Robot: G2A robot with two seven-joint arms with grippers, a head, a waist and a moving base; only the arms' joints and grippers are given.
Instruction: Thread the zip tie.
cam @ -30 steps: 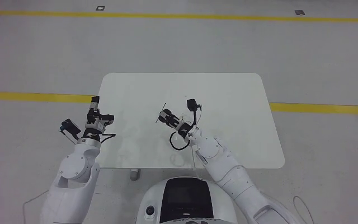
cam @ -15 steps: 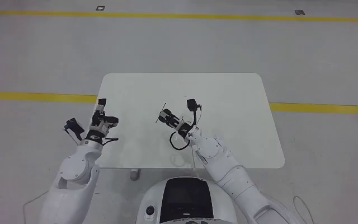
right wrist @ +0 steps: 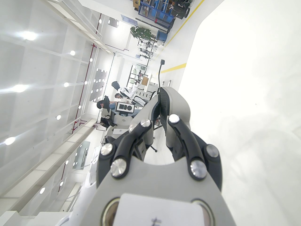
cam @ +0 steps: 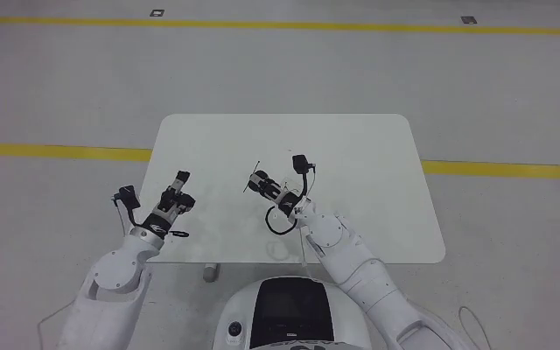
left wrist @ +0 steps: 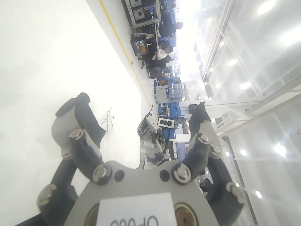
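White table (cam: 350, 149) underneath it all. Over its left side hangs the left tool (left wrist: 141, 101), fingers spread wide, nothing between them, pointing in toward the middle. Near the table's centre sits the right tool (right wrist: 162, 92), and that one's pinched tight, both fingers pressed together on the zip tie (right wrist: 160, 71). There it is: a thin black strip, held up off the table, sticking out crosswise on both sides of the fingertips with its small head at one end, well apart from the left tool.
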